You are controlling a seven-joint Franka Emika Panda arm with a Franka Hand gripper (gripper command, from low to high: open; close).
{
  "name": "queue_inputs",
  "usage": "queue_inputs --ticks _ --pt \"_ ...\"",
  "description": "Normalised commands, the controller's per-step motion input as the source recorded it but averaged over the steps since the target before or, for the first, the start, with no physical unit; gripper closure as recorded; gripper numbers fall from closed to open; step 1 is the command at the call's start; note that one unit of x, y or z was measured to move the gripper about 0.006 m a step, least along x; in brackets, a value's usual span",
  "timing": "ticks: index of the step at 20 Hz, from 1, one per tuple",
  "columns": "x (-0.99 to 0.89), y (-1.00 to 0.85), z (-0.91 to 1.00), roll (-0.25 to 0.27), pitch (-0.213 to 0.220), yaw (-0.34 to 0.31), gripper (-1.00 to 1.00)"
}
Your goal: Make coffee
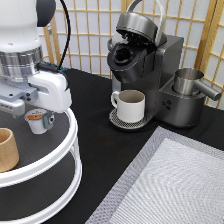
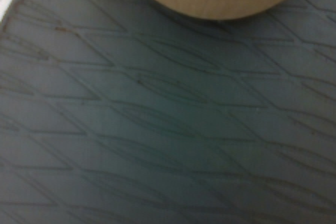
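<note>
The coffee pod (image 1: 35, 121), small and white with an orange-printed lid, sits between the fingers of my gripper (image 1: 38, 120) at the exterior view's left. The gripper is shut on it and holds it just above the dark top shelf (image 1: 55, 142) of a round two-tier stand. The coffee machine (image 1: 150, 65) stands at the top middle with its lid raised and the pod chamber (image 1: 121, 55) open. A cream handled mug (image 1: 130, 105) stands on its drip tray. The wrist view shows the shelf's dark patterned mat (image 2: 165, 130).
A tan wooden cup (image 1: 6, 149) stands on the top shelf at the left edge; its rim also shows in the wrist view (image 2: 217, 7). A steel jug (image 1: 189, 81) sits on the machine's right side. A grey woven mat (image 1: 170, 185) lies at the bottom right.
</note>
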Motion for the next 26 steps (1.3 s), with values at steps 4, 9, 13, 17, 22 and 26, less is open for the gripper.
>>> queue_inputs --ticks 4,9,13,17,22,26 --pt "0.01 0.05 0.16 -0.013 0.004 -0.03 1.0" --pt "0.0 0.0 -0.03 0.0 0.0 -0.014 1.0" --pt "0.0 0.0 0.0 0.0 0.0 -0.001 1.0" --pt "0.12 0.07 0.63 -0.026 0.0 -0.002 1.0" --pt "0.14 0.38 1.0 -0.034 -0.002 0.0 1.0" --pt "0.37 0.56 1.0 0.028 0.016 0.0 1.0"
